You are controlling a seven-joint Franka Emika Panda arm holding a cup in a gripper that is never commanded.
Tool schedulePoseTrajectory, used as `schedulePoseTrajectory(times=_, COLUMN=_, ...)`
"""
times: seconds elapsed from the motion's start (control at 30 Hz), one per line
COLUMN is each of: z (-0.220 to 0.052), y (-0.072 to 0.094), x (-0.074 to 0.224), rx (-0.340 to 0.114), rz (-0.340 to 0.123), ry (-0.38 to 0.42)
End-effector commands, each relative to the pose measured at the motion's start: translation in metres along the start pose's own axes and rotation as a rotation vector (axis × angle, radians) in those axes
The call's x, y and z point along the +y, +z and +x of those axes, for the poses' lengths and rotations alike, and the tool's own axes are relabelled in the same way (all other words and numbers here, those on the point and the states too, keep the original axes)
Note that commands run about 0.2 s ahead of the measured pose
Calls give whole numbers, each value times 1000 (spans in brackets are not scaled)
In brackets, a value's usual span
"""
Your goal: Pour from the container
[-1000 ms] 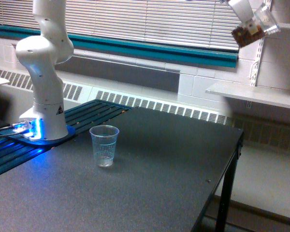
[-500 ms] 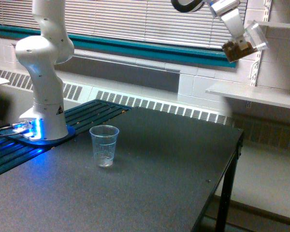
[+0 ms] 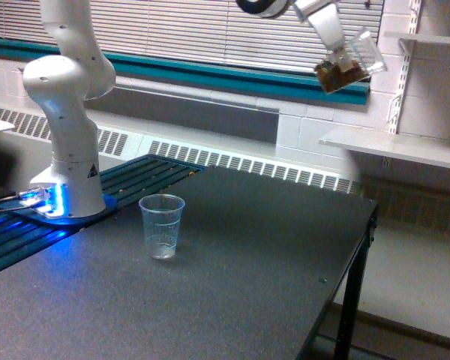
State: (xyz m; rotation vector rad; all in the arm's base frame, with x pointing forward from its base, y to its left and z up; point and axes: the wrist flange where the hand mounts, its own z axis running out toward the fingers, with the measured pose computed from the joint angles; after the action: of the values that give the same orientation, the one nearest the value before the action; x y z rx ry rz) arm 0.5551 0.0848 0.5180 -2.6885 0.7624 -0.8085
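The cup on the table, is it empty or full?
Empty, it seems: the ribbed cup stands upright and clear through; nothing brown shows inside.

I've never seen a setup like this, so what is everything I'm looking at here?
container: one, clear with brown lumps inside, tilted, held high at the exterior view's upper right
plastic cup: one, clear, ribbed, upright on the table
table: one, dark grey
shelves: two, white, on the wall at the exterior view's right
window blinds: one set, white
robot arm: one, white, base glowing blue
pincer: one, white, grasping the container
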Motion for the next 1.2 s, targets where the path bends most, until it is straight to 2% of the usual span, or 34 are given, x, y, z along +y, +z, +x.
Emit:
schedulePoseTrajectory(times=0.03, z=-9, y=-11, x=27, rx=18, rz=-28, ry=-3)
schedulePoseTrajectory(times=0.7, z=-59, y=-49, x=106, rx=1, rz=-120, ry=-56)
schedulePoseTrajectory(times=1.2, z=-95, y=-67, x=161, rx=-46, rz=-175, ry=-60)
